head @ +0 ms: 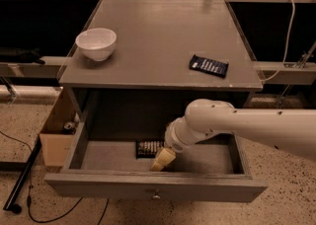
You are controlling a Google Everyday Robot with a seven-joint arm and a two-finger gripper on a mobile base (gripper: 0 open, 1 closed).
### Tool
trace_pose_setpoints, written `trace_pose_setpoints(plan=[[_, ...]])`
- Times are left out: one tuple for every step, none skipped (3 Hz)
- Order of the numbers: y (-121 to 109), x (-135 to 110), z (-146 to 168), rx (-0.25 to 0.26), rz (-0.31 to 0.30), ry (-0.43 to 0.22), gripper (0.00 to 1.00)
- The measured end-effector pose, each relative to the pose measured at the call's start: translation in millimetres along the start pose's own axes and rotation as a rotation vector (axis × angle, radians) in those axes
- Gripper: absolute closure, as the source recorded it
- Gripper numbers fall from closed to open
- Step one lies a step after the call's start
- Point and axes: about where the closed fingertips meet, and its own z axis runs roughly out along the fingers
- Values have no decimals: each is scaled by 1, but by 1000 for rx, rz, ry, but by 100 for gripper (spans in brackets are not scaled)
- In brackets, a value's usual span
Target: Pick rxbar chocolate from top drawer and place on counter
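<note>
In the camera view we see the top drawer (156,187) standing open beneath the table (158,26). The gripper (163,159) hangs inside it near the front wall; we cannot tell how its jaws stand. The rxbar chocolate (148,148) lies flat on the drawer floor, just beside the gripper at its ten o'clock. On the table, a white bowl (96,43) sits toward ten o'clock and a dark blue bar (209,65) toward four.

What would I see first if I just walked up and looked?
A big white robot arm reaches from the right into the open drawer, with its gripper low at the right end of a dark snack bar on the drawer floor. On the counter above sit a white bowl at the left and a dark blue wrapped bar at the right.
</note>
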Motion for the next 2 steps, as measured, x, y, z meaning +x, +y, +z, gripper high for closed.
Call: trace_pose_setpoints(plan=[[0, 1, 8, -4, -6, 12, 0], [0, 1, 8, -4, -6, 13, 17]])
